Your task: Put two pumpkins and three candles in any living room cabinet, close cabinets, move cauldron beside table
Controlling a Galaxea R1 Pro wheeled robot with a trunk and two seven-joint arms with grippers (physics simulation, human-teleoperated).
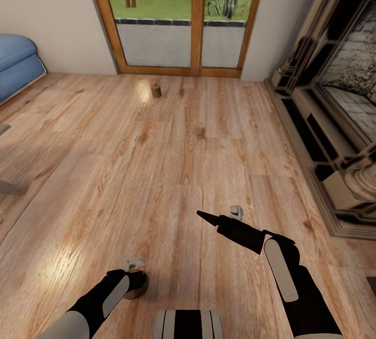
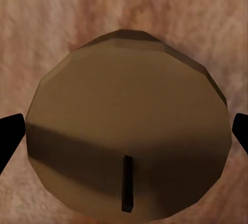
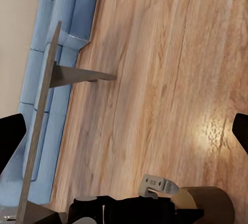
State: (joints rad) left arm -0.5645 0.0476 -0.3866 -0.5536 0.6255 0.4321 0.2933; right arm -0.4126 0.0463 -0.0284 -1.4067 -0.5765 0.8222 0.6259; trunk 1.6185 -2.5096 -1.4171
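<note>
Two matte black arms with long pale grey inset panels along the forearms, left arm (image 1: 96,300) and right arm (image 1: 292,281). Small light grey bracket near each wrist. Right gripper (image 1: 201,215) ending in slim, tapering black fingers. Black fingertips (image 2: 10,136) at the edges of both wrist views. Grey trunk top (image 1: 188,324) with black stripes.

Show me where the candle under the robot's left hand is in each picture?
Head view: the candle stands on the floor at the bottom left, under the left gripper.
Left wrist view: its flat top and wick are seen close up from above.
Right wrist view: at the bottom edge.
Shared landmark: the wooden floor.
</note>
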